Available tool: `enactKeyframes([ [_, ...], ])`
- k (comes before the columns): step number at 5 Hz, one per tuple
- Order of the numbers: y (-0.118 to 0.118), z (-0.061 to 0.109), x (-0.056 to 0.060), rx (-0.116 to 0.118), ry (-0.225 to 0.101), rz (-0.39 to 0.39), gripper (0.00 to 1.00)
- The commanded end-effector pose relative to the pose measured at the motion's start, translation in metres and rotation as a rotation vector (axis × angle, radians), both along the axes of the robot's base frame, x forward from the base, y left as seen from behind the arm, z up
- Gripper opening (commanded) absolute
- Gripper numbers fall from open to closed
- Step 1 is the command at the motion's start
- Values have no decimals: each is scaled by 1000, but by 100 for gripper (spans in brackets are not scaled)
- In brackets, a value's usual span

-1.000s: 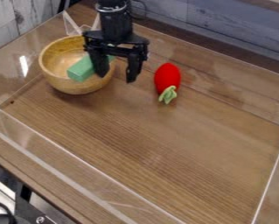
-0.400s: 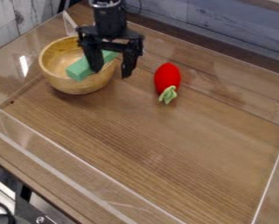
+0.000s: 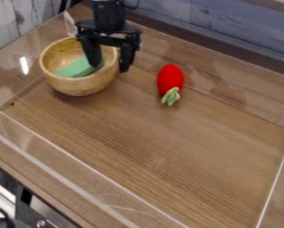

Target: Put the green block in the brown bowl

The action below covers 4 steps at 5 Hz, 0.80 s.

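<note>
"Where's the flat green block (image 3: 77, 68)?"

"In the round brown wooden bowl (image 3: 73, 84), by the table's (image 3: 150, 147) top left corner."

"And the black robot gripper (image 3: 110, 55)?"

"Wide open, over the bowl's right side."

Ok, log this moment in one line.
gripper open | green block inside brown bowl | strawberry toy on table, outside bowl

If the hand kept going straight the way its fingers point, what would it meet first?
Probably the brown bowl or the green block in it, under the near finger of the hand; depth is unclear.
</note>
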State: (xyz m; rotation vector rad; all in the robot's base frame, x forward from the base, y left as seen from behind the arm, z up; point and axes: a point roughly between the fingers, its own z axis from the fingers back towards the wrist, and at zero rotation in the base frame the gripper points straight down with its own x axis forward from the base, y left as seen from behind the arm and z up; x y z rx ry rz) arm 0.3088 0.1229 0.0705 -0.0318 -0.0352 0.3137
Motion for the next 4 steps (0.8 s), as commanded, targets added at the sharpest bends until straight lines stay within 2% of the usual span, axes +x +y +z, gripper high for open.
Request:
enactKeyframes([
  [1,20,11,12,34,-53,55,100],
  [2,13,19,13,36,-49,72,0],
  [3,4,29,15,36,-47,86,0],
  [4,-8,27,11,32,-44,82,0],
])
